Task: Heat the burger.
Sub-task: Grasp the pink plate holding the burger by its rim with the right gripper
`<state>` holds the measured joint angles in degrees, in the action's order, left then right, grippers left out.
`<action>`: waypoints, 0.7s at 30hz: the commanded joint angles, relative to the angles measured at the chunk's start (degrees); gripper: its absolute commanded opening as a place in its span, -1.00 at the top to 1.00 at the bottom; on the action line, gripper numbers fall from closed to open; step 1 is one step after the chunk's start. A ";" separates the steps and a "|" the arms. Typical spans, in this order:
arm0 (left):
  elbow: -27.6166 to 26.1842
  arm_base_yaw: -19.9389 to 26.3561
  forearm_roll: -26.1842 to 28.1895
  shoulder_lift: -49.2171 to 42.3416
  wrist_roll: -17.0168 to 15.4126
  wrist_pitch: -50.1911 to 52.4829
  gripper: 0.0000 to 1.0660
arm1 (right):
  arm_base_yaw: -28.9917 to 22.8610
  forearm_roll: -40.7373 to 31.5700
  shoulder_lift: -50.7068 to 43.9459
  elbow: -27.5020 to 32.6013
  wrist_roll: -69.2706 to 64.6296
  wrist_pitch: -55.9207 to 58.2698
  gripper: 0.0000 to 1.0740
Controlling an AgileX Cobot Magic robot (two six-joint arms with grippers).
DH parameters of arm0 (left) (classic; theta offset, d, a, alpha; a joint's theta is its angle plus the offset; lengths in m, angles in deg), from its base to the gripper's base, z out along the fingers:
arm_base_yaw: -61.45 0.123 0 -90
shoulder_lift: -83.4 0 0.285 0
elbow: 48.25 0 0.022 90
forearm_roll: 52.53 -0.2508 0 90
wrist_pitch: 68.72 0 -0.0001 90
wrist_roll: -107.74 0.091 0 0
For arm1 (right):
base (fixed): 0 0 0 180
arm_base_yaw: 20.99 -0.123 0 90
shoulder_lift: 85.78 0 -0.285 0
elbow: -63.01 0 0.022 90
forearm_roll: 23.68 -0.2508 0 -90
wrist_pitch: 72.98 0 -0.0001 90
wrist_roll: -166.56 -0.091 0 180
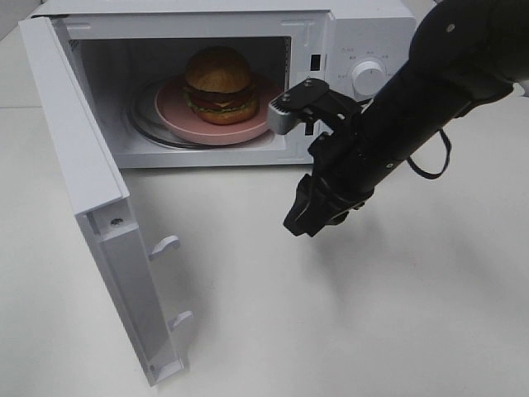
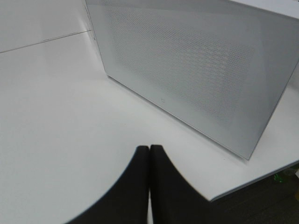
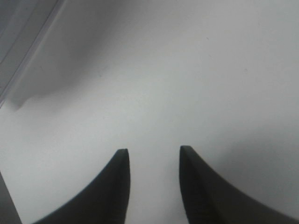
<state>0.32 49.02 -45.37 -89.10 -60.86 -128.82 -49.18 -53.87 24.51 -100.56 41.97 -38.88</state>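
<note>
I can read nothing: the tiny marks around the knob on the microwave are too small

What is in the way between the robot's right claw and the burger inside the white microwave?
Nothing visible. The door of the white microwave is swung open to the left, and the golden-bun burger sits on a round pink plate inside. The black right gripper hangs in front of the microwave, jaws apart and empty.

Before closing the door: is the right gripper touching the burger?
Apart. The exterior high view shows the right gripper outside the microwave, with the burger inside on its plate.
</note>
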 commanded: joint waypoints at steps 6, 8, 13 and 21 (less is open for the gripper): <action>0.11 0.11 0.11 -1.15 -0.46 0.69 1.00 | -4.93 7.45 -0.17 -2.86 5.27 -5.61 0.22; 0.11 0.11 0.11 -1.15 -0.46 0.69 1.00 | -5.67 9.85 -0.17 -4.47 5.56 -5.61 0.21; 0.11 0.11 0.11 -1.15 -0.46 0.69 1.00 | -7.62 13.52 -0.17 -8.19 7.85 -7.05 0.07; 0.11 0.11 0.11 -1.15 -0.40 0.69 1.00 | -11.86 23.66 4.18 -14.27 7.39 -11.40 -0.09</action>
<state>0.32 49.02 -45.37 -89.10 -60.86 -128.82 -59.73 -34.28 26.92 -112.88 49.24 -49.43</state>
